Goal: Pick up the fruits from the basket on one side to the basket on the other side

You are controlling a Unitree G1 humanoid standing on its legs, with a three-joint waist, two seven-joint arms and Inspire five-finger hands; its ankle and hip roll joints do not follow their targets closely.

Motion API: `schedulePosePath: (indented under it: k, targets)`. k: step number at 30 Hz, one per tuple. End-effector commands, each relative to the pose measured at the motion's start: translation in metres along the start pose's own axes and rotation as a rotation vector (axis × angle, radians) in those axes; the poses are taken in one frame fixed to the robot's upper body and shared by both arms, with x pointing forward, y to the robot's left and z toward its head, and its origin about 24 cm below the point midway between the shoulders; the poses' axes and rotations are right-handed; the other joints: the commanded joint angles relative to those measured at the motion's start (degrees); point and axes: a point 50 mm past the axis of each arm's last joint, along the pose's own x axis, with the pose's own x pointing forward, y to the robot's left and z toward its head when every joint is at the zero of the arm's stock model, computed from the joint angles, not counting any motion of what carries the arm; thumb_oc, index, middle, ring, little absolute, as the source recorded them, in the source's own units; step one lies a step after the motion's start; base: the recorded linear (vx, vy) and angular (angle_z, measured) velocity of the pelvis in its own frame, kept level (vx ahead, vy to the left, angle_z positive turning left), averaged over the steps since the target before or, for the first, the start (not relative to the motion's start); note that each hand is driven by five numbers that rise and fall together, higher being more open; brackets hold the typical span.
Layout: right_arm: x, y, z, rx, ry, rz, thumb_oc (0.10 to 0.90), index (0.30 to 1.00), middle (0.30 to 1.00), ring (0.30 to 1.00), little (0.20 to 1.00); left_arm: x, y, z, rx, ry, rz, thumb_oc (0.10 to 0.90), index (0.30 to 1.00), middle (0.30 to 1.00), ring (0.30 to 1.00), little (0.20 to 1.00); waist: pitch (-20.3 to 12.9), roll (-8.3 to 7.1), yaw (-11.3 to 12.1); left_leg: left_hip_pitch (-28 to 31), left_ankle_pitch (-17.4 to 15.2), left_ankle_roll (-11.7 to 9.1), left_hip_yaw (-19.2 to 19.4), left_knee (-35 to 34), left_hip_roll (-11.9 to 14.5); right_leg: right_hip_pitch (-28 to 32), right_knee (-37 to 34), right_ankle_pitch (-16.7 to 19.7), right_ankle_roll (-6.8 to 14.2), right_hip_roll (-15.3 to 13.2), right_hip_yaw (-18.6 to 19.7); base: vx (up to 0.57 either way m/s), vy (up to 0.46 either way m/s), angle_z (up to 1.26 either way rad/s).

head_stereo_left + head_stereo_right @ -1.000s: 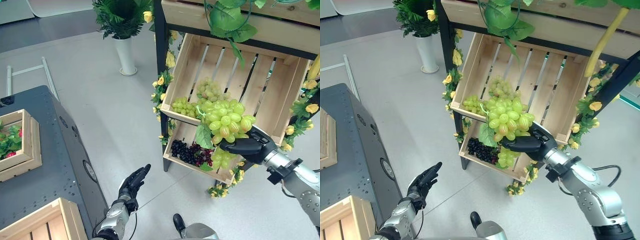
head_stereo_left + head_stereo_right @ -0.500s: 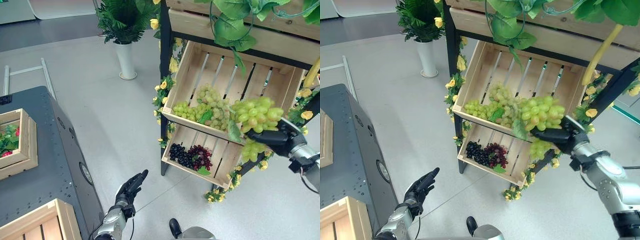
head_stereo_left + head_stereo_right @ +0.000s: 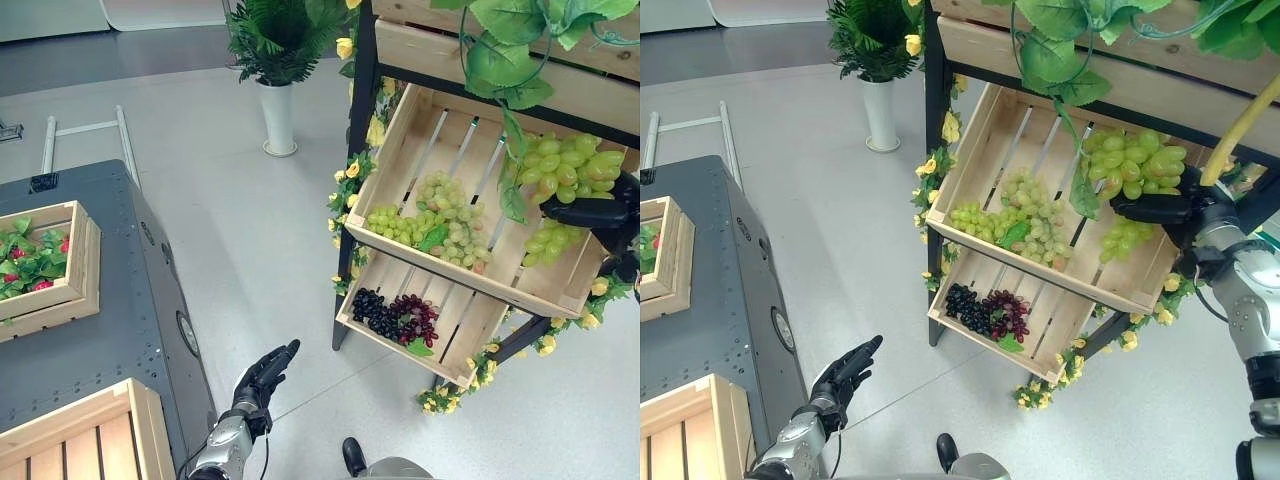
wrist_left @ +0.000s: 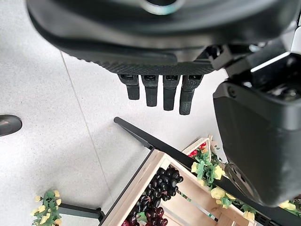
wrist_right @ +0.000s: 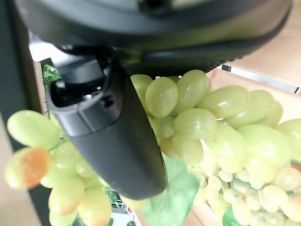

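Note:
My right hand [image 3: 1160, 208] is shut on a bunch of green grapes [image 3: 1135, 162], held up at the right side of the upper wooden crate [image 3: 420, 130] on the stand. In the right wrist view the thumb [image 5: 113, 141] presses against the green grapes [image 5: 202, 122]. More green grapes [image 3: 435, 215] lie in that upper crate. Dark grapes [image 3: 392, 315] lie in the lower crate [image 3: 455, 335]. My left hand [image 3: 262, 375] hangs low over the floor beside the grey table, fingers [image 4: 160, 92] straight and holding nothing.
The grey table [image 3: 110, 330] at left carries a wooden box of leaves and red fruit [image 3: 40, 265] and a bare wooden crate [image 3: 80, 440] at its near corner. A potted plant in a white vase [image 3: 277, 115] stands behind. Yellow flowers and leaves trim the stand.
My right hand has carried the green grape bunch up and to the right, from in front of the lower crate to the upper crate's right side. The camera has shifted too.

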Motion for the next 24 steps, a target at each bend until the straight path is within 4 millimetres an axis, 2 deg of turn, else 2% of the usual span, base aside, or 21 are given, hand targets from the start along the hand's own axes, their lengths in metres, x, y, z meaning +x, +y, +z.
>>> schedulePosePath:
  k: [1, 8, 12, 15, 24]
  targets:
    - [0.002, -0.024, 0.093, -0.061, -0.304, -0.105, 0.4, 0.3, 0.3, 0.3, 0.3, 0.011, -0.007, 0.043, 0.094, -0.151, -0.083, 0.8, 0.9, 0.9, 0.9, 0.9, -1.8, -0.85, 2.0, -0.6, -5.7, 2.2, -3.4, 0.5, -2.5, 3.7, 0.1, -4.5, 1.2, 2.5, -1.3, 0.0, -0.001, 0.05]
    - [0.012, -0.024, 0.087, -0.06, -0.234, -0.095, 0.4, 0.3, 0.3, 0.3, 0.3, 0.012, -0.007, 0.042, 0.092, -0.143, -0.082, 0.8, 0.9, 0.9, 0.9, 0.9, -2.2, -1.34, 3.3, -0.8, -5.4, 2.0, -3.9, 0.5, -2.6, 3.7, 0.1, -4.5, 1.0, 2.3, -1.8, 0.0, 0.0, 0.01]
    - [0.019, -0.016, 0.075, -0.169, -0.161, -0.068, 0.4, 0.3, 0.3, 0.3, 0.3, 0.013, -0.006, 0.044, 0.088, -0.141, -0.072, 0.8, 0.9, 0.9, 0.9, 0.9, -2.0, -1.48, 3.7, -0.8, -5.3, 2.0, -4.1, 0.5, -2.6, 3.8, 0.1, -4.5, 1.0, 2.2, -2.1, 0.01, 0.006, 0.04]
    - [0.022, -0.013, 0.062, -0.316, -0.058, -0.044, 0.4, 0.3, 0.3, 0.3, 0.3, 0.013, -0.005, 0.044, 0.084, -0.14, -0.063, 0.8, 0.9, 0.9, 0.9, 0.9, -1.8, -1.61, 3.6, -0.6, -5.2, 2.1, -4.1, 0.5, -2.6, 4.0, 0.1, -4.6, 0.9, 2.1, -2.3, 0.0, 0.0, 0.0]
    - [0.024, -0.021, 0.05, -0.482, 0.073, -0.049, 0.4, 0.3, 0.3, 0.3, 0.3, 0.014, -0.006, 0.046, 0.074, -0.142, -0.059, 0.8, 0.9, 0.9, 0.9, 0.9, -1.6, -1.58, 3.6, -0.2, -5.3, 2.2, -3.5, 0.5, -2.7, 4.2, 0.1, -4.7, 0.8, 2.1, -2.2, 0.0, 0.0, 0.0]
